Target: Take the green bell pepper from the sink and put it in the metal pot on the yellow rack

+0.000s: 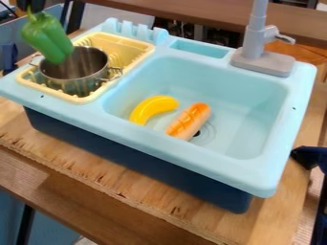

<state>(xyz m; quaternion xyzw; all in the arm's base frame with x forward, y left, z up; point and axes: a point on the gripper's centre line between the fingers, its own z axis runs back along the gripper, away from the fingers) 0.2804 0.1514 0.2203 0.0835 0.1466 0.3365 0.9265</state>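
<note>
Green pepper (47,38) hangs tilted beneath the claw (30,7), by the metal pot (75,81).

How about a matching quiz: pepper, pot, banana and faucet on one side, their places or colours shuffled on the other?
Things:
1. Pepper
2. Pot
3. Banana
4. Faucet

Places or colours:
A. Grey, behind the basin
B. In the basin, beside the hot dog
C. Lower end at the pot's mouth
D. In the yellow rack

Pairs: 1-C, 2-D, 3-B, 4-A
</note>
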